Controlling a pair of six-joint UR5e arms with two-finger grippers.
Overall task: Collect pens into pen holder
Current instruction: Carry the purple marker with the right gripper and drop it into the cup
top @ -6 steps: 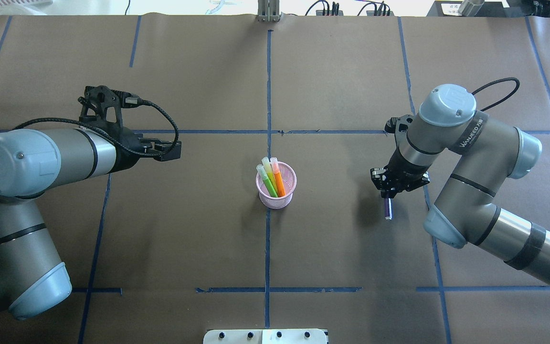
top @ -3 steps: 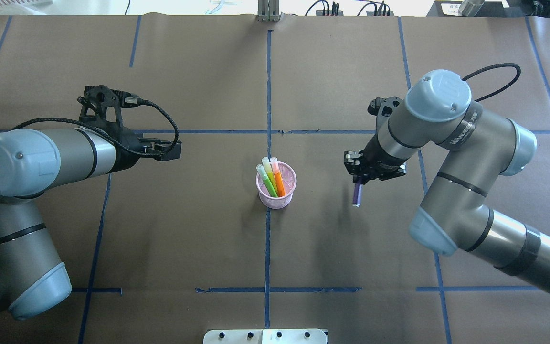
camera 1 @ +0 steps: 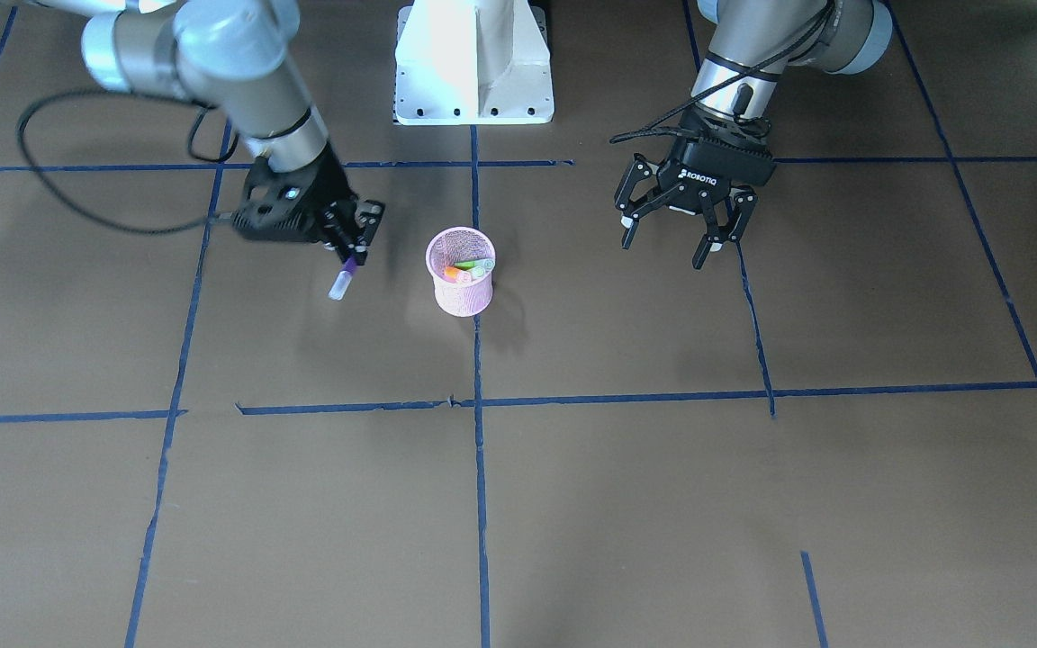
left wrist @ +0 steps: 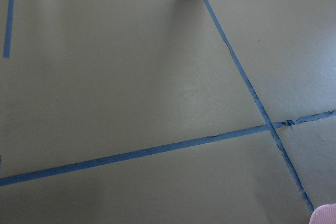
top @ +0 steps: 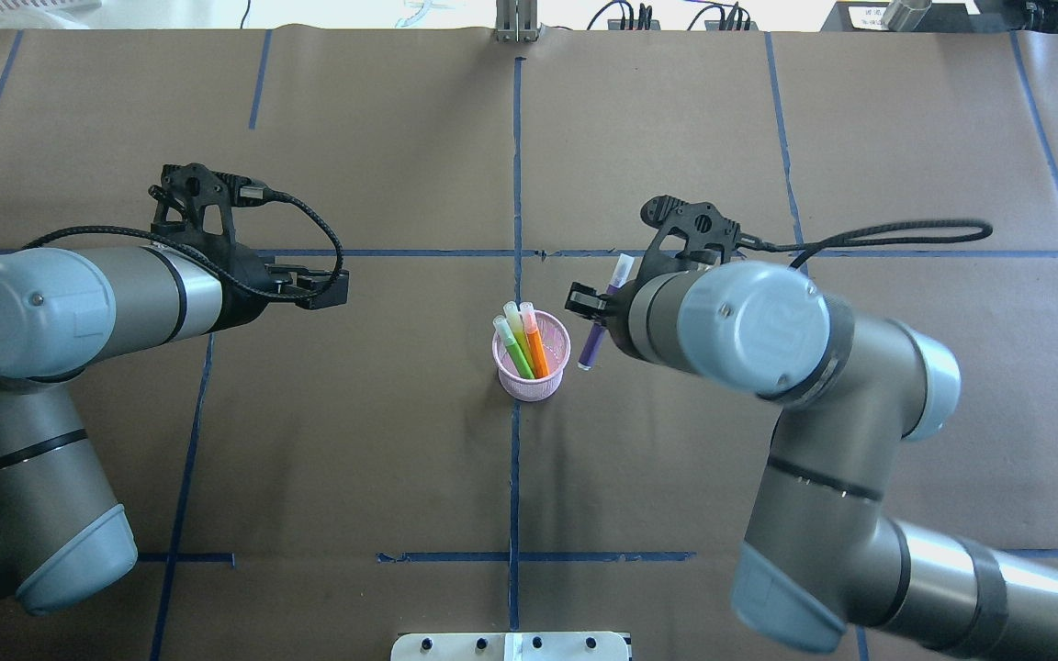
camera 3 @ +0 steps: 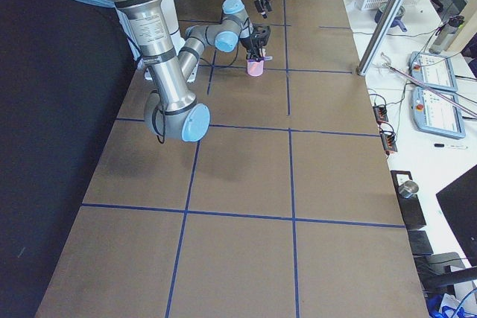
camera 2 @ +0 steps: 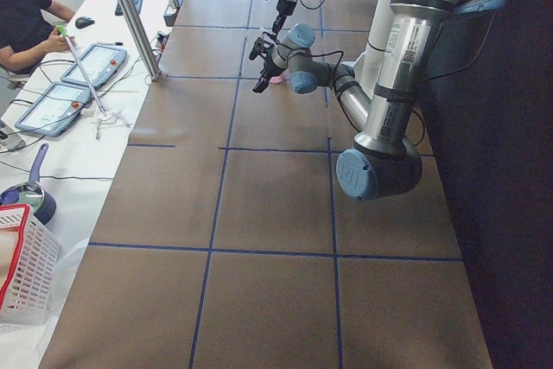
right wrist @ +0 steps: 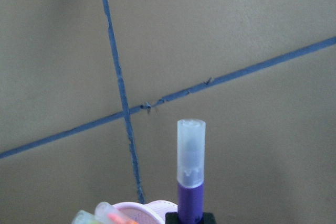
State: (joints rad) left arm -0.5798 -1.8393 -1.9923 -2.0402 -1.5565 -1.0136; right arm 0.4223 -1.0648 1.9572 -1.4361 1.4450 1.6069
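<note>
Looking first at the left of the overhead view: left gripper (camera 1: 676, 243) spread wide and empty, hanging over the bare desk (top: 354, 459), well apart from everything. Best left there, out of the way.

Next, at the centre: pink pen holder (top: 534, 389) standing upright on the blue tape line (top: 513, 477), with green pen (top: 517, 353) and orange pen (top: 537, 353) leaning inside, pale caps above the rim.

Just to its right: right gripper (camera 1: 349, 255) closed on the purple pen (top: 594, 341) near its middle. Pen tilted, lifted off the desk, beside the holder and not yet over the opening.

To do this step well, probably:
- Bring the pen sideways until centred over the free part of the opening.
- Turn it closer to upright.
- Lower the bottom end past the rim without pushing the light holder or the pens inside.
- Only then open.

Main risk, as judged: releasing too early, with the pen tipping out over the rim.
</note>
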